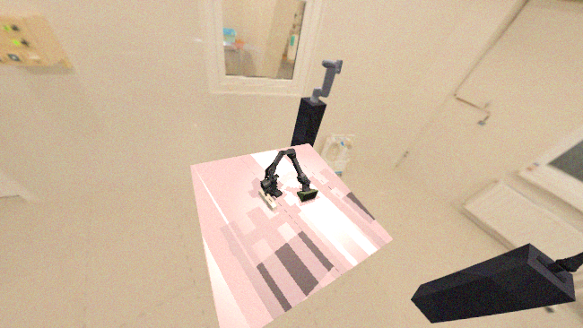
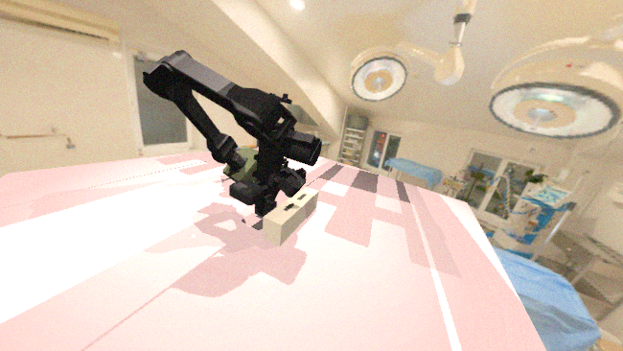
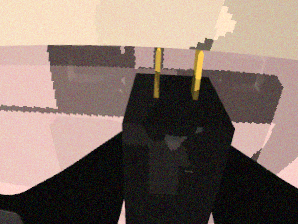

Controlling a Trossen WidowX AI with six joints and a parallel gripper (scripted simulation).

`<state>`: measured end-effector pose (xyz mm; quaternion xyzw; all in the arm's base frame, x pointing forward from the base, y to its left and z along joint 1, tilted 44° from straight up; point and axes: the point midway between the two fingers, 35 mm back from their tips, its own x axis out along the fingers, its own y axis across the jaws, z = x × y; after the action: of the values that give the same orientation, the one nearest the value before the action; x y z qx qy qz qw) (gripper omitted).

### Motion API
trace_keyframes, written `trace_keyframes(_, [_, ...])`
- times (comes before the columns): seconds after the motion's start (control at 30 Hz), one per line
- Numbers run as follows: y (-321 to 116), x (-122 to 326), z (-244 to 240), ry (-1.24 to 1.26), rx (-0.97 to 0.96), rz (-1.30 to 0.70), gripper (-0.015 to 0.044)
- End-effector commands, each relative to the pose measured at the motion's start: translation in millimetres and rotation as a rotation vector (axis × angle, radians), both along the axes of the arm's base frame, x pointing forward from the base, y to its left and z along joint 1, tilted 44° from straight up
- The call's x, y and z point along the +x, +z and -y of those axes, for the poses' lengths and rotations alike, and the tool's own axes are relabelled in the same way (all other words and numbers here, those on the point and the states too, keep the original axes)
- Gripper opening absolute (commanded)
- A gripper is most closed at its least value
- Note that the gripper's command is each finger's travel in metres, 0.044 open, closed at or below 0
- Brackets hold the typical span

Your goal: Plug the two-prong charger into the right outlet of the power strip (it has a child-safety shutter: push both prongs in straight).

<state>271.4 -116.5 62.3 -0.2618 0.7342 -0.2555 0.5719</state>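
Just beside the power strip (image 1: 271, 202) (image 2: 280, 224), your claw (image 1: 274, 193) (image 2: 267, 203) (image 3: 168, 141) grips the black charger (image 3: 175, 135), both prongs (image 3: 198, 72) exposed

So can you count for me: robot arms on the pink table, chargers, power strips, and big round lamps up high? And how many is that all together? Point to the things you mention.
Robot arm (image 1: 291, 153) (image 2: 206, 74): 1
Charger (image 3: 175, 117): 1
Power strip (image 1: 271, 202) (image 2: 279, 229): 1
Big round lamps (image 2: 379, 79) (image 2: 546, 113): 2
Total: 5
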Motion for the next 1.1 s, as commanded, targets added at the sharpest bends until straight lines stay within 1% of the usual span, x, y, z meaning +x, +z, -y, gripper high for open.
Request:
trace_keyframes(0.0, [1.3,1.8,0.7,0.004,-0.005,-0.002,0.0000])
trace_keyframes(1.07, [0.3,4.4,0.4,0.004,-0.005,-0.001,0.0000])
